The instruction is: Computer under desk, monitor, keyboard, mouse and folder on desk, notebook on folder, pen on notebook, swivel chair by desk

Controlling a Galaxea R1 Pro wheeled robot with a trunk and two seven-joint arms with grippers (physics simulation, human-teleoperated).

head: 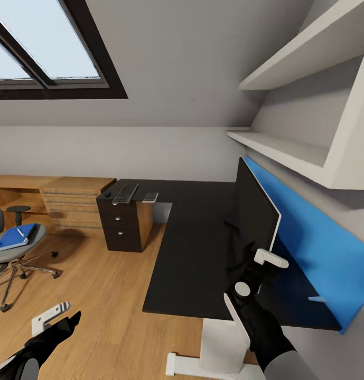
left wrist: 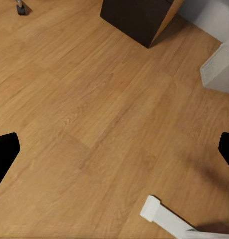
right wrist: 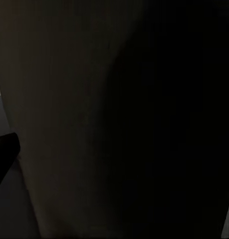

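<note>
Monitor [head: 255, 211] placement on desk [head: 197, 253] judged in hand; right hand [head: 261, 266] pressed at its edge, grip state unreadable. Left hand [head: 57, 316] held open, empty. Next: release, fetch keyboard [head: 126, 192].

Right arm reaches forward and up, wrist raised, right gripper [head: 262, 264] at mid-height on the view's right; finger spread unclear. Left arm hangs low at the bottom left corner, left gripper [head: 63, 315] angled downward, fingers [left wrist: 5, 152] spread wide, holding nothing.
</note>
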